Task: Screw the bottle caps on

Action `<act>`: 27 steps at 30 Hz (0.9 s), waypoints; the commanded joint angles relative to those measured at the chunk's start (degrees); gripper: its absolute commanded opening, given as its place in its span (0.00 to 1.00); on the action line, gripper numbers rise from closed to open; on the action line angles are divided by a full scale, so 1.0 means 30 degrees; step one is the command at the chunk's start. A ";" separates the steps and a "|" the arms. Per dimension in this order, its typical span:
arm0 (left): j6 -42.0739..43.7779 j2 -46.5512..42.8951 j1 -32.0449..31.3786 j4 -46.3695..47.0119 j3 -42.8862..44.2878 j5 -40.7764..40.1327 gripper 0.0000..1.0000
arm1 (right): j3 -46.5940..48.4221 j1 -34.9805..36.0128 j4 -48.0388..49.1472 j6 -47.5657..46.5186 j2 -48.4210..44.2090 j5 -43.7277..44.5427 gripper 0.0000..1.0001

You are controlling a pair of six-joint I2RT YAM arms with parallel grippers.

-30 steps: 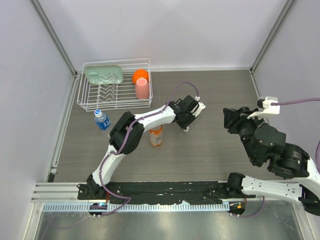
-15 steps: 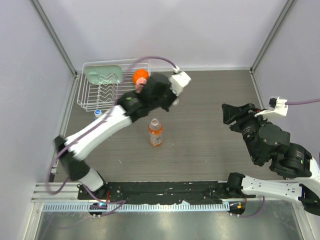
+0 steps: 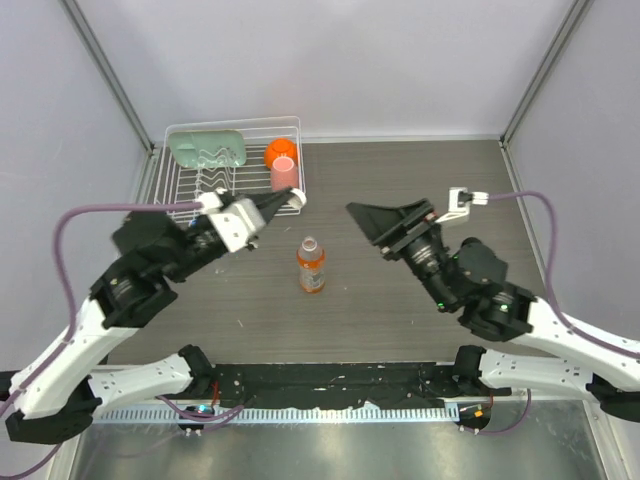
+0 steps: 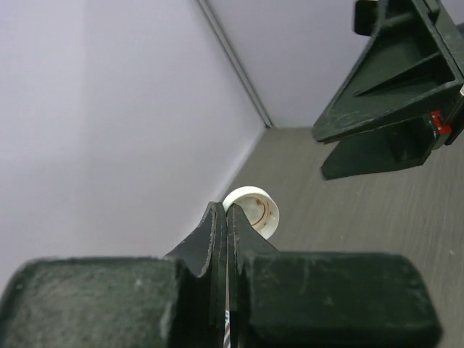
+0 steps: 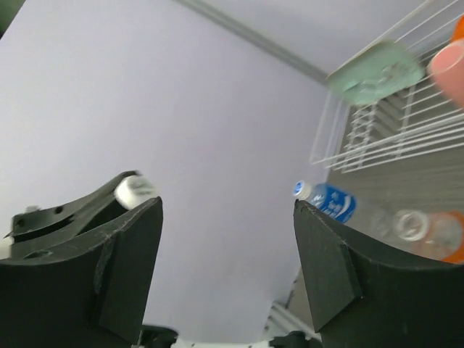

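Note:
The orange-drink bottle (image 3: 311,266) stands upright at mid-table with its mouth (image 5: 409,223) uncovered. My left gripper (image 3: 283,201) hangs above and to the left of it, pointing right, shut on the rim of a white bottle cap (image 4: 254,209) at its tips; the cap (image 5: 135,191) also shows in the right wrist view. My right gripper (image 3: 378,224) faces it from the right of the bottle, open and holding nothing (image 5: 226,206). The blue-label bottle (image 5: 331,202) wears a blue-topped cap and stands left of the orange one; my left arm hides it in the top view.
A white wire dish rack (image 3: 170,205) sits at the back left, holding a green plate, an orange cup (image 3: 281,152) and a pink cup (image 3: 284,177). Grey walls enclose the table on three sides.
My left arm has swung back and leftward, now aiming its gripper and cap to the right. My right arm has reached left toward the middle and its jaws have opened.

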 commanded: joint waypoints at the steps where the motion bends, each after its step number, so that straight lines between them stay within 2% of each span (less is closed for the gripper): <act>1: 0.0553 0.0475 -0.0162 0.1525 -0.1139 0.1294 0.00 | -0.2472 -0.0522 0.9125 0.4131 0.0874 -0.4080 0.78; 7: 0.0728 0.0680 -0.0279 0.2494 -0.1431 0.1354 0.00 | -0.3064 -0.2306 1.2788 0.7090 0.2920 -0.6421 0.79; 13: 0.1168 0.0241 -0.0309 0.2583 -0.2309 0.1472 0.00 | -0.3151 -0.3013 1.5162 0.9112 0.4683 -0.7246 0.79; 20: 0.1988 -0.0199 -0.0309 0.3081 -0.3422 0.1443 0.00 | -0.2420 -0.3131 1.6485 1.0374 0.6704 -0.8681 0.74; 27: 0.2925 -0.0403 -0.0309 0.3959 -0.4476 0.1238 0.00 | -0.2272 -0.3131 1.6544 1.0785 0.6706 -0.9268 0.66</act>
